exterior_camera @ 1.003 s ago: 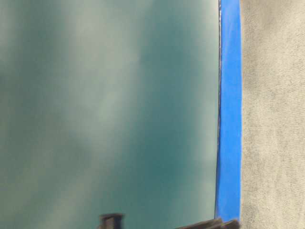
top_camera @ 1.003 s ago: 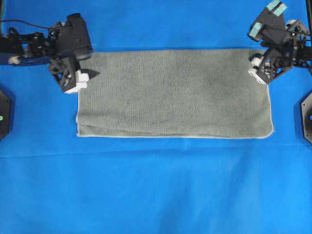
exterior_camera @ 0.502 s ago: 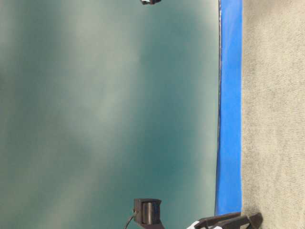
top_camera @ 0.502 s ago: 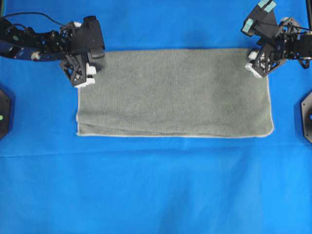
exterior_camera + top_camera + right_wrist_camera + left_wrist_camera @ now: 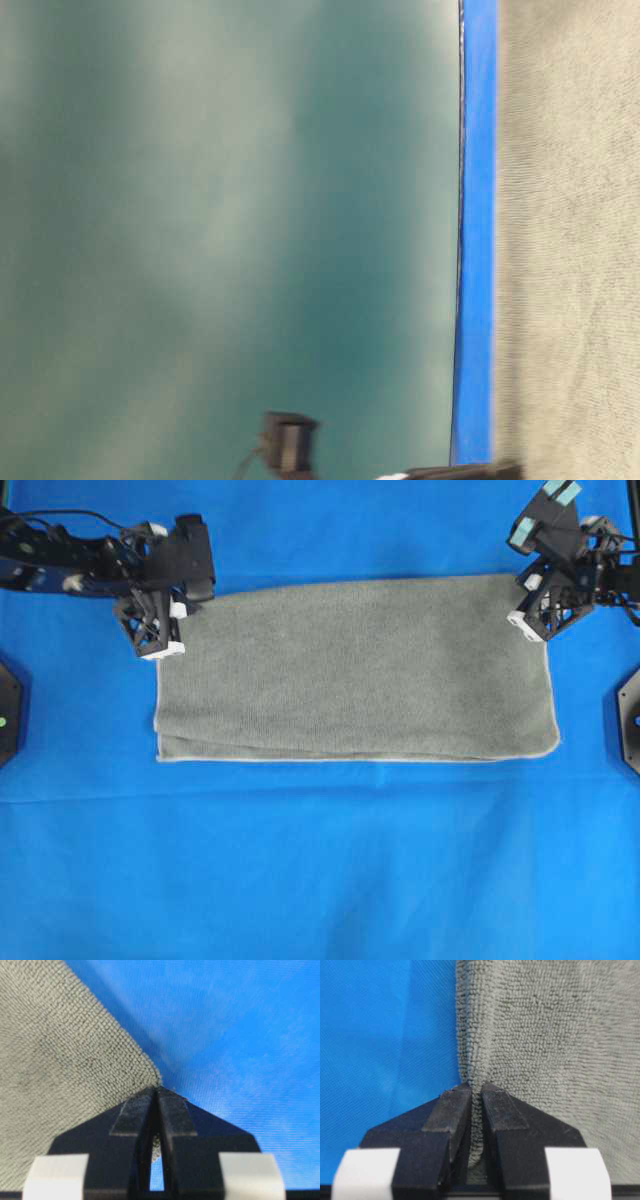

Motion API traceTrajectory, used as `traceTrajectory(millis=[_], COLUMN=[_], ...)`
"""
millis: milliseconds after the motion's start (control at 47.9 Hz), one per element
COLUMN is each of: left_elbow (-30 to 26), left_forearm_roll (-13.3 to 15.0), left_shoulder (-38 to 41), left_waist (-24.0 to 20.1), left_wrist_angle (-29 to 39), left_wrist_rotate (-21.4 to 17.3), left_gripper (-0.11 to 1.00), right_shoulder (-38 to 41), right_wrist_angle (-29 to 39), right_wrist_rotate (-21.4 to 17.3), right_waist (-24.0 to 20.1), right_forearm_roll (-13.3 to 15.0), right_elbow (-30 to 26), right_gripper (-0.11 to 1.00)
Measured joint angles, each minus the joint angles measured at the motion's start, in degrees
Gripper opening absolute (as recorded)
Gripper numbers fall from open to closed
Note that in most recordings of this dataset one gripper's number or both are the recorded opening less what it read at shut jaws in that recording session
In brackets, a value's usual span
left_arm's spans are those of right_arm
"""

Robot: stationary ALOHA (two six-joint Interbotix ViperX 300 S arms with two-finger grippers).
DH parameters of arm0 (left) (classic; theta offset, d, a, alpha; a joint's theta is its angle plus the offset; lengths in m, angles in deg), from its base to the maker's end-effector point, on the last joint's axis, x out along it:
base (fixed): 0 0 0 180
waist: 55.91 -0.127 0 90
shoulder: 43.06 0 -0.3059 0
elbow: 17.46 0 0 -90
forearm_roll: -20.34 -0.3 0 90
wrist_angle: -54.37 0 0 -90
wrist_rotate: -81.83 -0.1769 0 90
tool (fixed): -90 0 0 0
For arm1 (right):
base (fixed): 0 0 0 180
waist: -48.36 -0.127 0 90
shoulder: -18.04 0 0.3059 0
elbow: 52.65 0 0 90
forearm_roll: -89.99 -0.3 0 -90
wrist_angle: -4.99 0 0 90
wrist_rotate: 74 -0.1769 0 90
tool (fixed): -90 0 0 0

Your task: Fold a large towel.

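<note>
Bright blue smooth sheet point(image 5: 320, 870) covers the whole table, large grey-green terry towel point(image 5: 355, 670) lies on it already folded once, both grippers on its far corners

Towel is a wide rectangle in the upper middle of the overhead view, pale hem along the near edge, a lower layer peeking out at the near left. Left gripper point(image 5: 476, 1091) is clamped on the towel's far left corner, cloth bunched between the closed jaws. Right gripper point(image 5: 156, 1091) is pinched on the very tip of the far right corner, thin bite only. Far edge looks slightly raised at the left. Step in hand looks like a second fold, far edge toward the near hem: lift both corners evenly, keep the edge taut, move level so the right corner doesn't slip out, land it flush on the hem
</note>
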Motion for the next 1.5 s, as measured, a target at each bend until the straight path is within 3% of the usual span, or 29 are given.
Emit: traceTrajectory(millis=[251, 522, 648, 794, 857, 1003, 1108, 1233, 1505], left_elbow=[-3.60, -4.31, -2.99, -2.81, -2.81, -3.08, -4.39, -7.65, -19.86], left_forearm_roll=[0.00, 0.18, 0.35, 0.44, 0.44, 0.44, 0.44, 0.35, 0.00], left_shoulder=[-14.85, -29.00, -32.26, -34.72, -34.72, -32.43, -29.27, -23.38, -8.88], left_waist=[0.53, 4.83, 7.82, 13.80, 17.14, 25.49, 31.46, 38.06, 44.47], left_wrist_angle=[12.30, 19.69, 20.21, 18.28, 16.00, 8.44, 1.93, -5.89, -10.72], left_wrist_rotate=[1.85, 10.20, 12.74, 18.98, 22.32, 26.10, 26.02, 25.58, 20.39], left_gripper=[0.02, 0.02, 0.02, 0.02, 0.02, 0.02, 0.02, 0.02, 0.02], right_shoulder=[-14.68, -28.92, -31.46, -31.20, -30.32, -26.54, -21.97, -16.35, -1.05], right_wrist_angle=[8.79, 19.42, 20.39, 20.48, 20.21, 16.44, 10.63, 2.90, -7.38], right_wrist_rotate=[0.00, -0.26, -0.70, -0.79, -0.88, -0.88, -0.97, -0.97, -0.88], right_waist=[-8.35, -20.65, -22.50, -20.13, -17.40, -9.40, -3.08, 0.79, 1.93], right_forearm_roll=[-3.25, -9.23, -9.76, -8.00, -6.68, -3.43, -2.81, -2.72, -2.72], right_elbow=[-2.20, -6.24, -6.59, -8.53, -10.37, -14.77, -17.23, -19.86, -30.94], right_gripper=[0.01, 0.01, 0.01, 0.01, 0.01, 0.01, 0.01, 0.01, 0.01])
